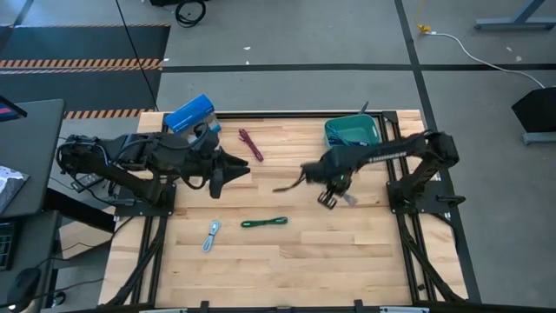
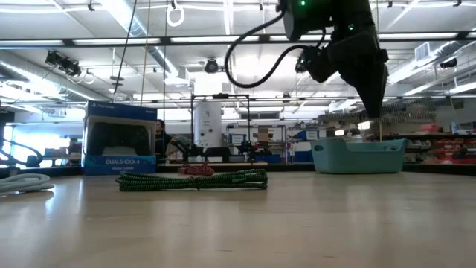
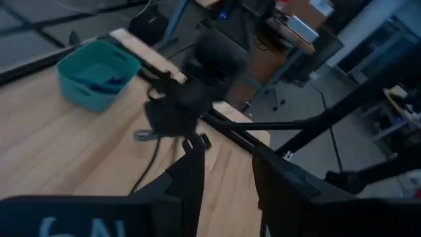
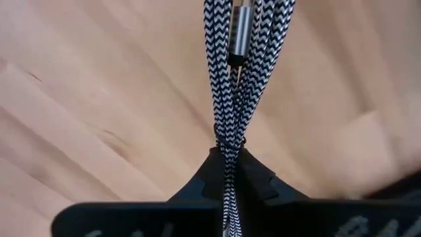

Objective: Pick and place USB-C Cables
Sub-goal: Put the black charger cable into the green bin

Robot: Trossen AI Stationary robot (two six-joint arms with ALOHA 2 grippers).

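Right wrist view: the black-and-white braided cable (image 4: pixel 230 72) fills the picture, pinched between the right gripper's (image 4: pixel 229 172) 2 fingers, which are clamped on the bundle, its strands and a metal plug running away over bare wood.

Low view: the green cable (image 2: pixel 192 180) lies nearest on the table (image 2: pixel 238 223), a maroon cable (image 2: pixel 195 170) just behind it. A blue box (image 2: pixel 120 138) stands at the back on one side, the teal bin (image 2: pixel 358 155) on the other. A dark arm hangs above the bin.

High view: the right gripper (image 1: pixel 304 175) sits mid-table beside the bin (image 1: pixel 352 132), the held cable (image 1: pixel 287 185) a small greyish blur at its fingertips. The green cable (image 1: pixel 264 223) and a silvery-blue cable (image 1: pixel 211 235) lie well apart from it, nearer the front edge; the maroon cable (image 1: pixel 251 144) lies near the back. The left gripper (image 1: pixel 236 170) hovers near the blue box (image 1: pixel 188 114).

Left wrist view: the left gripper's (image 3: pixel 227 174) fingers stand apart, holding nothing, pointed toward the right arm and bin (image 3: pixel 97 74).
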